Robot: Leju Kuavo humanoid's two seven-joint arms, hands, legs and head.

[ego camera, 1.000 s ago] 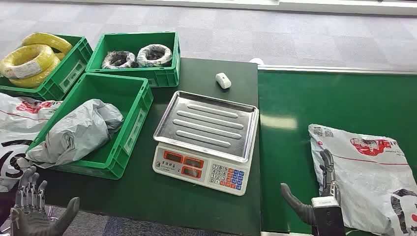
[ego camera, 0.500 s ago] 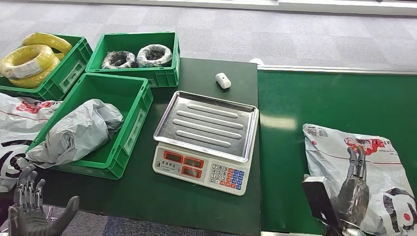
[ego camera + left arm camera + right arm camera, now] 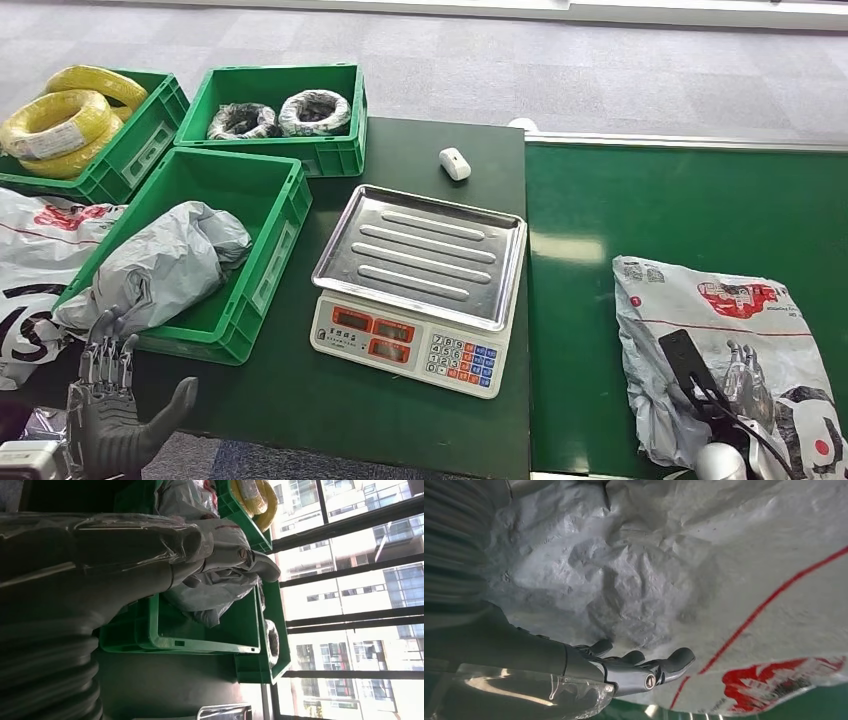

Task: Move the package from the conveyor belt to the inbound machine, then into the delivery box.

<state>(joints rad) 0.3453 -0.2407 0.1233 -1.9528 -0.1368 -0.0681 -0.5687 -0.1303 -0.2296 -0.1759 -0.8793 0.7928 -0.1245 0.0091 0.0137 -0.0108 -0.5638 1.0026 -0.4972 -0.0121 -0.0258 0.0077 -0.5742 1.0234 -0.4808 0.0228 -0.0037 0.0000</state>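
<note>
The bag (image 3: 720,330) on the green belt (image 3: 650,210) has red writing too small for me to read. It has slid a bit toward the scale (image 3: 420,285). My right hand (image 3: 745,375) lies on it with fingers curled, but I cannot tell if it grips. My left hand (image 3: 115,415) has come up, open and empty, by the counter (image 3: 330,400).

The package (image 3: 730,340) on the conveyor belt (image 3: 680,210) runs off the head view's right and lower edges, and the right robot hand (image 3: 745,385) on it is partly hidden behind its own wrist, so whether it grips cannot be told. Print on the package label is too small to read. The left robot hand (image 3: 105,420) is cut off at the lower edge. The scale (image 3: 415,285) display digits are illegible.
</note>
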